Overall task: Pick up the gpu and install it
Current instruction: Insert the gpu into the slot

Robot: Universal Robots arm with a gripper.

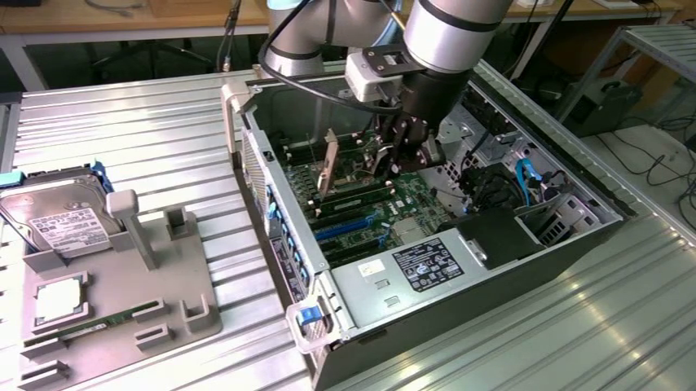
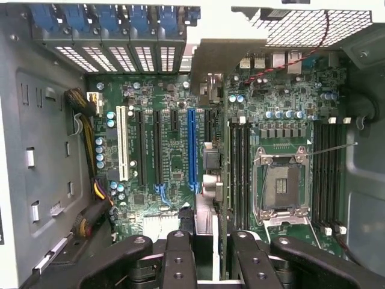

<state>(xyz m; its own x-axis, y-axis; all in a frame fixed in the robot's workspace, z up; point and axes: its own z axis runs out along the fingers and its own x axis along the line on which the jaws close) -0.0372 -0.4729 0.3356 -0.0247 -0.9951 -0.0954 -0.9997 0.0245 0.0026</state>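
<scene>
Ribbed metal worktop carries an open dark computer case lying on its side. Silver robot arm reaches steeply down into the case, wrist vertical. Black pincer partly closed, gripping the thin green circuit-board gpu edge-on just above the green motherboard, beside the blue slot.

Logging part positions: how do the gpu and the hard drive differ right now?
The gpu stands on edge inside the computer case, held by the gripper; the hard drive sits in the gray holder outside, untouched. The gpu is thin with a beige bracket; the hard drive is silver, white-labelled. Both are flat.
</scene>
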